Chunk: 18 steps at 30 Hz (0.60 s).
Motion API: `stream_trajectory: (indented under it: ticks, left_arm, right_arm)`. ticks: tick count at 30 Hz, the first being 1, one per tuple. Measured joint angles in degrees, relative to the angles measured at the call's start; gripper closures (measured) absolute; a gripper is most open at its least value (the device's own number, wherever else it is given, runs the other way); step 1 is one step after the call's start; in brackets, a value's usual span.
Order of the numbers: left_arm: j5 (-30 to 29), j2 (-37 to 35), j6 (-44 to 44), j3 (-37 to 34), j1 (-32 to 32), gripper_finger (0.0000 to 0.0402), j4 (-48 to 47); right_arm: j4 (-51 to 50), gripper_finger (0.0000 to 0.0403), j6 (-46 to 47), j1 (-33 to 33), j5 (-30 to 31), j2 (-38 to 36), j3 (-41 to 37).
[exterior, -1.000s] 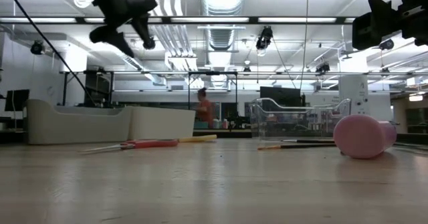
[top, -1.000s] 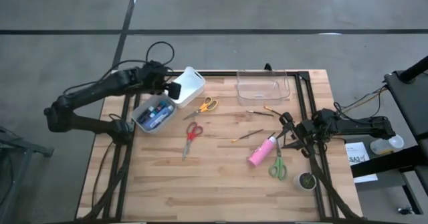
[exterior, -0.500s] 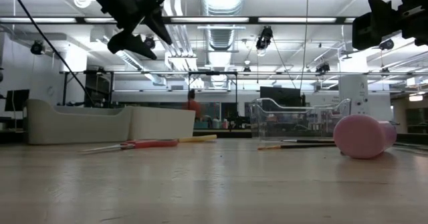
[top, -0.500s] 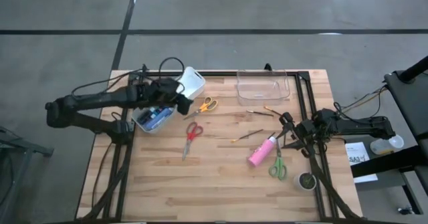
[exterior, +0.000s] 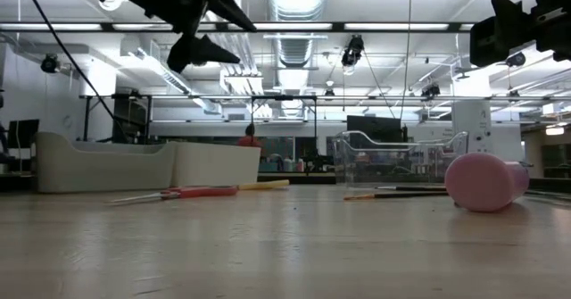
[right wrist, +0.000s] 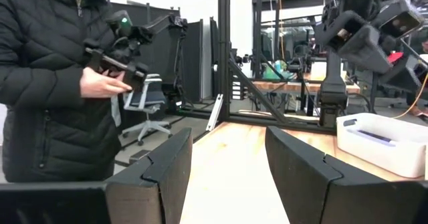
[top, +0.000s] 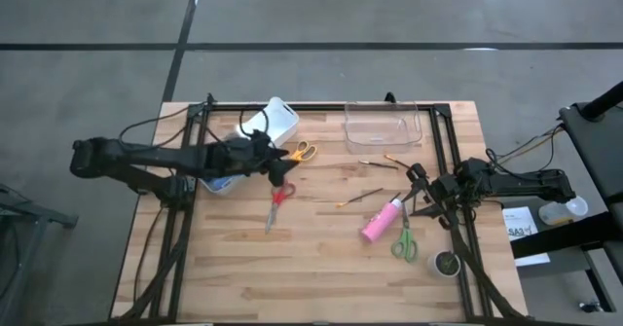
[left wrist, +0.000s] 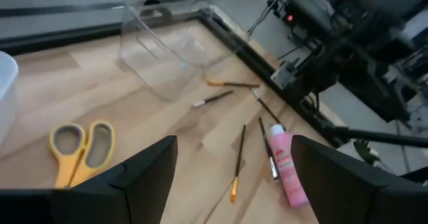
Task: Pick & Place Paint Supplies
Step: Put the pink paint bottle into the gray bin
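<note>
Now left claw (top: 280, 166), fingers apart and empty, hangs above the red scissors (top: 279, 196), facing brushes (top: 360, 198) at 3 o'clock, likely next pick; right claw (top: 417, 192) apart, parked at surface (top: 321, 258) edge.

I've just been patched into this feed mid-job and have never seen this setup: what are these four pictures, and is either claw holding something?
Two dark robot arms work at a wooden table. One camera looks straight down, one sits at tabletop height, and one rides on each wrist. The left gripper hangs open and empty above the red-handled scissors, beside the white bin. The right gripper waits open at the table's right edge. Lying loose: a pink bottle, thin brown paintbrushes, yellow-handled scissors, green-handled scissors and a clear plastic tray.
</note>
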Motion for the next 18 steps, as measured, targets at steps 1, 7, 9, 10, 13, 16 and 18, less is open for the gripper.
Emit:
stream_trajectory:
  ticks: [1,7,9,10,13,16,18]
  left_arm:
    - [-0.2,1.1,-0.5,0.7,-0.6,0.0098,0.1]
    - [-0.4,7.5,-1.0,5.5,-2.5,0.0098,0.7]
    - [-0.4,8.7,-1.0,6.4,-2.5,0.0098,0.5]
    - [-0.4,9.1,-1.1,6.8,-2.4,0.0098,0.5]
    - [-0.4,9.2,-1.1,7.2,-2.4,0.0098,0.7]
    - [-0.4,8.9,-1.0,6.8,-2.4,0.0098,0.3]
    - [-0.4,8.9,-1.0,6.8,-2.3,0.0098,0.3]
  right_arm:
    - [0.0,0.0215,0.0,0.0,0.0,0.0,0.0]
    - [0.0,0.0215,0.0,0.0,0.0,0.0,0.0]
    - [0.0,0.0215,0.0,0.0,0.0,0.0,0.0]
    - [0.0,0.0215,0.0,0.0,0.0,0.0,0.0]
    - [0.0,0.0215,0.0,0.0,0.0,0.0,0.0]
    - [0.0,0.0215,0.0,0.0,0.0,0.0,0.0]
    - [0.0,0.0215,0.0,0.0,0.0,0.0,0.0]
